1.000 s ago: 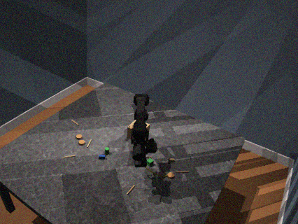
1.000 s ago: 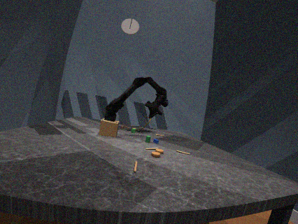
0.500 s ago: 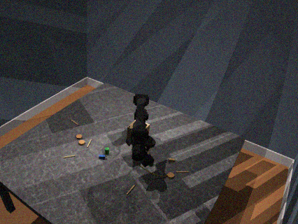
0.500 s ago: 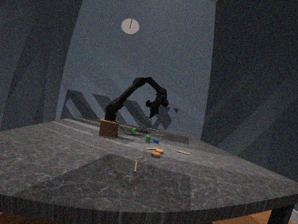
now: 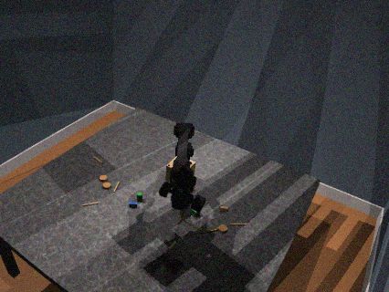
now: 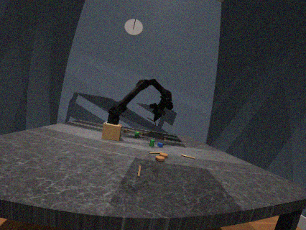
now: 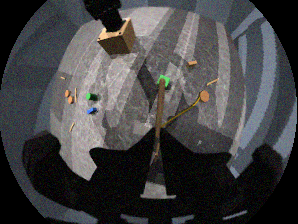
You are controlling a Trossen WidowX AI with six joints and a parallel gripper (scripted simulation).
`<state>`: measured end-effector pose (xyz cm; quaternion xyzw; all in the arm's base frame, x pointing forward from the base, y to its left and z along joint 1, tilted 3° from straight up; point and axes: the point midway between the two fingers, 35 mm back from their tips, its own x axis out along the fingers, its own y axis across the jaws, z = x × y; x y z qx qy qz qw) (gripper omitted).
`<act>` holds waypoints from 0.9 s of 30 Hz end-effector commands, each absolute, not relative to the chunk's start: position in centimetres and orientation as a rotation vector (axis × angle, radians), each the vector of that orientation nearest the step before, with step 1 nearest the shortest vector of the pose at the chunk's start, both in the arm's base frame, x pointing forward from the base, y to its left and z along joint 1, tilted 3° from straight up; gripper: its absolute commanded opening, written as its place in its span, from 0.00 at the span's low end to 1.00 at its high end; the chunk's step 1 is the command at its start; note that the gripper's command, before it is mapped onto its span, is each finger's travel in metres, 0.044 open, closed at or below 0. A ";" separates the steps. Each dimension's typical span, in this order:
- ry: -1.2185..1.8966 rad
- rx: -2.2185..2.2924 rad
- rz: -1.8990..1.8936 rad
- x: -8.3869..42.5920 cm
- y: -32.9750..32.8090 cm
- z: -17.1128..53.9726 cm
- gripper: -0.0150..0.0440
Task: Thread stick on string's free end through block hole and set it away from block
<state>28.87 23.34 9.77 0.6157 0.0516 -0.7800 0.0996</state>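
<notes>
The thin brown stick (image 7: 160,107) is held in the gripper (image 7: 157,129), raised above the bench, pointing to twelve o'clock in the wrist view. Its far end overlaps the small green block (image 5: 195,213) (image 7: 163,81), whose hole is indistinct. The yellowish string (image 5: 207,231) (image 7: 184,113) runs to the round orange-brown button (image 5: 223,228) (image 7: 204,96), flat at the block's four o'clock from the top.
</notes>
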 end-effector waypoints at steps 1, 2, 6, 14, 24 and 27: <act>0.246 1.783 -2.273 28.9 23.4 9.8 0.25; 0.246 1.783 -2.273 28.9 23.4 9.8 0.25; 0.227 1.798 -2.289 28.9 23.4 9.8 0.25; -0.019 1.959 -2.488 29.5 23.9 9.9 0.25; -0.083 1.998 -2.530 29.8 24.0 10.0 0.25; -0.081 2.001 -2.524 29.8 24.0 9.9 0.25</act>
